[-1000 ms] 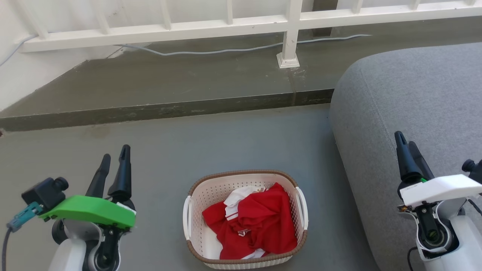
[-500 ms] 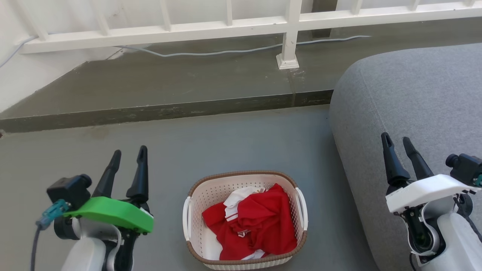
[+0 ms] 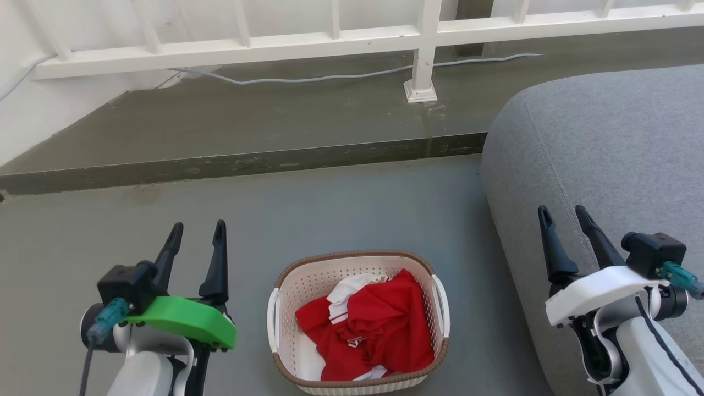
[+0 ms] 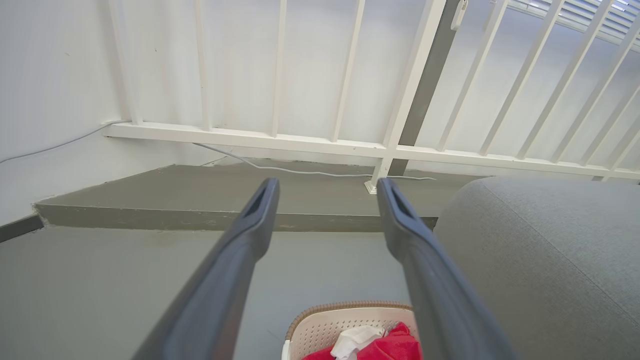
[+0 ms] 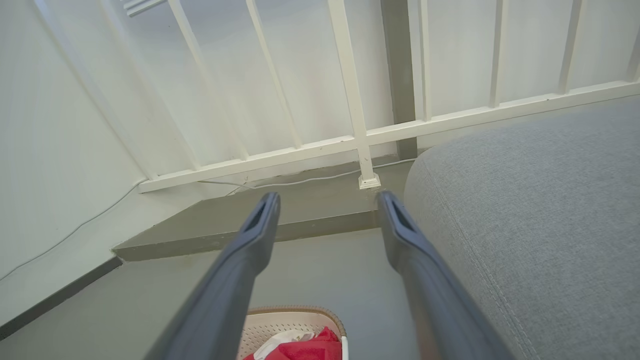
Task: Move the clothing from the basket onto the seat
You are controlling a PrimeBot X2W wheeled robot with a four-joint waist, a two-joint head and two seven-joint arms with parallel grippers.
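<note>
Crumpled red clothing (image 3: 368, 330) with white trim lies in the cream basket (image 3: 280, 286) on the floor, at the bottom centre of the head view. To its right spreads the big grey seat (image 3: 616, 148). My left gripper (image 3: 198, 234) stands open left of the basket, nothing between its fingers. My right gripper (image 3: 562, 215) is open in front of the seat's side. The left wrist view catches the basket (image 4: 345, 320) and clothing (image 4: 385, 347) at its bottom edge; so does the right wrist view, with basket (image 5: 285, 320) and clothing (image 5: 310, 347).
Behind the basket a raised grey step (image 3: 242, 162) crosses the floor. A white railing (image 3: 330, 38) with a post (image 3: 422, 66) stands on it, and a pale cable (image 3: 330, 74) runs along its foot. Bare grey floor (image 3: 330, 209) lies between step and basket.
Both arms have swung inward toward the basket, the left gripper rightward and the right gripper leftward. Both wrists have turned, and the right fingers now show a clear gap. Basket and clothing are unmoved.
</note>
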